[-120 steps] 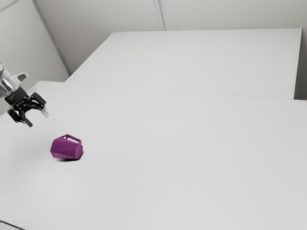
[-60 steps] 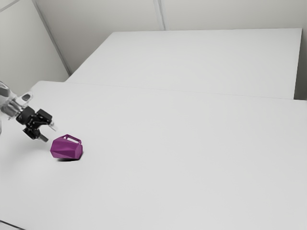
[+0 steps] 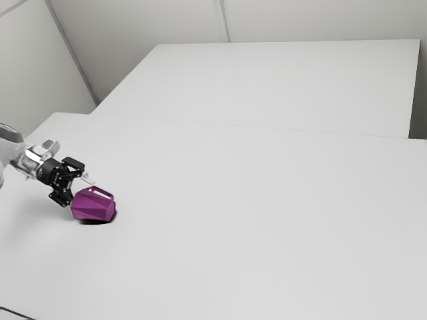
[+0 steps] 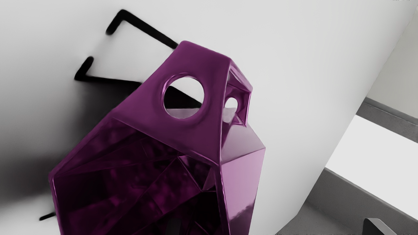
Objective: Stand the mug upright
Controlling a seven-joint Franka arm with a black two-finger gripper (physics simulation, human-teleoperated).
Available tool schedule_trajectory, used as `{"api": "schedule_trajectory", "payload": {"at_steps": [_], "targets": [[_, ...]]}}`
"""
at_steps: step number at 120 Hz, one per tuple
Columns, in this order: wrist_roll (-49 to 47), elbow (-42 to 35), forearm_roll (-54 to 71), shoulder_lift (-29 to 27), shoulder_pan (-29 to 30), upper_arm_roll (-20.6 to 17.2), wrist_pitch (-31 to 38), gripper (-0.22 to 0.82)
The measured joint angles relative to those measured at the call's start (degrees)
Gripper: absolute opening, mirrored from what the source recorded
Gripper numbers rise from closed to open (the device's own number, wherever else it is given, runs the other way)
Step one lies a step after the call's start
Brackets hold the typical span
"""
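Here the mug is lying on its side, handle uppermost, on the white table towards the exterior view's left; the gripper is hovering right by its mouth, fingers spreading wide, gripping nothing. Dark shadow is pooling underneath, while pale walls are rising beyond a second white slab.

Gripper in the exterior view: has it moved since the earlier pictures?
Yes: against the table, the gripper is lower and farther toward the exterior view's right, nearer the mug.

Glossy silvery-white arm — blocky black gripper
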Motion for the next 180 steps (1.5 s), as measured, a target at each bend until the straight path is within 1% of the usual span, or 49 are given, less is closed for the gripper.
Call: {"api": "schedule_trajectory", "payload": {"at_steps": [4, 8, 13, 24, 33, 42, 52, 65, 75, 93, 100, 108, 116, 122, 131, 149, 160, 180], "targets": [[-0.50, -0.10, -0.34, 0.01, -0.02, -0.06, -0.20, 0.60], [-0.99, -0.13, -0.47, 0.01, -0.03, -0.09, -0.38, 0.58], [-1.56, -0.06, -0.27, 0.00, -0.04, -0.11, -0.56, 0.48], [-2.72, -0.01, 0.75, 0.02, -0.04, -0.06, -0.79, 0.23], [-3.55, 0.03, 1.29, 0.00, -0.06, -0.04, -0.90, 0.08], [-4.28, 0.04, 1.62, -0.01, -0.19, -0.04, -0.96, -0.01], [-4.98, 0.13, 1.87, -0.02, -0.53, -0.04, -0.89, -0.07], [-5.74, 0.35, 2.11, -0.38, -0.98, -0.04, -0.74, -0.11], [-6.25, 0.92, 3.23, -1.67, -2.46, -0.03, -0.51, -0.11], [-7.02, 0.95, 7.89, -6.23, -6.18, -0.29, 1.83, -0.13], [-7.32, 0.47, 11.16, -8.76, -8.57, -0.53, 3.60, -0.13], [-7.67, -1.88, 15.91, -12.66, -11.59, -1.91, 7.23, -0.13], [-8.25, -7.01, 20.60, -17.10, -15.64, -2.95, 12.61, -0.14], [-8.93, -10.58, 23.90, -19.98, -17.66, -4.20, 16.78, -0.14], [-10.40, -14.39, 28.35, -23.00, -20.87, -5.17, 22.28, -0.15], [-14.57, -22.10, 34.84, -28.19, -27.28, -5.57, 32.13, -0.15], [-17.46, -25.05, 36.68, -29.60, -31.17, -5.55, 37.18, -0.15], [-22.61, -27.83, 38.03, -29.73, -35.51, -6.54, 43.43, -0.16]]}}
